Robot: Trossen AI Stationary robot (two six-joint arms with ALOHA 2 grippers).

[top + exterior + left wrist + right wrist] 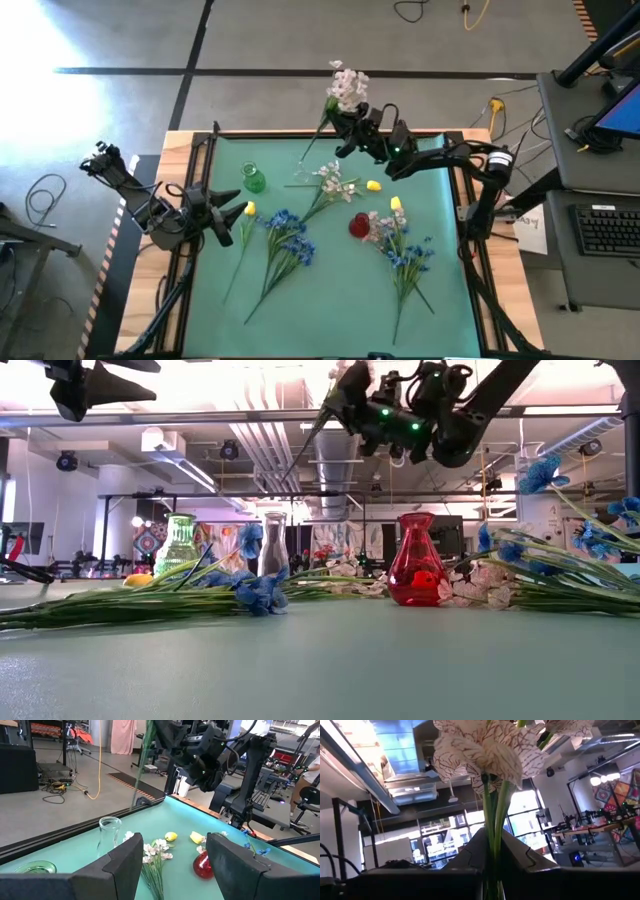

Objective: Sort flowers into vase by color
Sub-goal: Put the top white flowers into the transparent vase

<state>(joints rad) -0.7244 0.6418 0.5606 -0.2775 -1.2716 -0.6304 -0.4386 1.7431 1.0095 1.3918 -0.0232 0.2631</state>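
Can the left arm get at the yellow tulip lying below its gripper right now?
Probably yes. The left gripper is open and empty, and the yellow tulip lies well below its tips on the mat, nothing between them. The right gripper is off at the far edge, shut on a pink-white spray.

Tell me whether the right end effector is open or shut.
Shut. In the right wrist view its two fingers meet on the green stalk of a pink-white flower, and the right end effector holds it above the table.
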